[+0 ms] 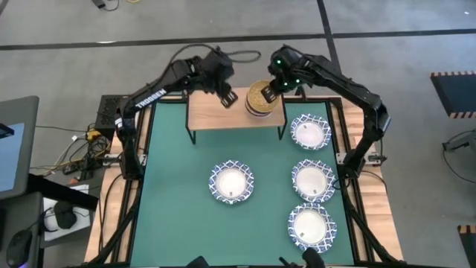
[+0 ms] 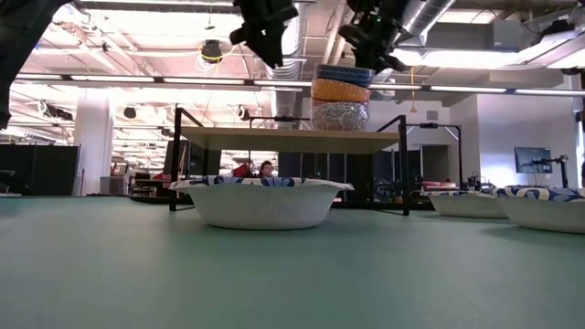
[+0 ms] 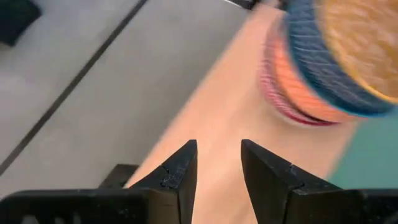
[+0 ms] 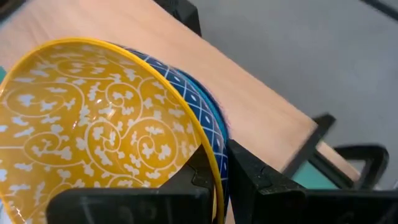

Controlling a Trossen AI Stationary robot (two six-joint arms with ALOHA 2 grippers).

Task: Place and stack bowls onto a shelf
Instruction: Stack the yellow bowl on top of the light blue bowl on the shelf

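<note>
Yellow glaze with white scrollwork lines the top bowl (image 4: 93, 124) of a small stack (image 1: 259, 97) on the shelf (image 1: 208, 115), toward the plank's right end. Low view shows the stack's layers: blue on top, orange below, a reddish band, then a grey patterned bowl at the base.

Right gripper (image 1: 268, 94) sits at the stack's 2 o'clock edge, jaws clenched on the rim of the top bowl, one finger inside and one outside.

Left gripper (image 1: 227, 98) hangs over the shelf at the stack's 9 o'clock, just apart from it. Jaws released, parted, nothing between them; bare wood shows in the gap.

Four white bowls with blue lattice rims rest on the green table (image 1: 171, 193): one near centre (image 1: 231, 182), three in a column along the right side, at the shelf's 3 o'clock (image 1: 310, 132), then (image 1: 313, 180) and (image 1: 312, 226) nearer the front edge.
</note>
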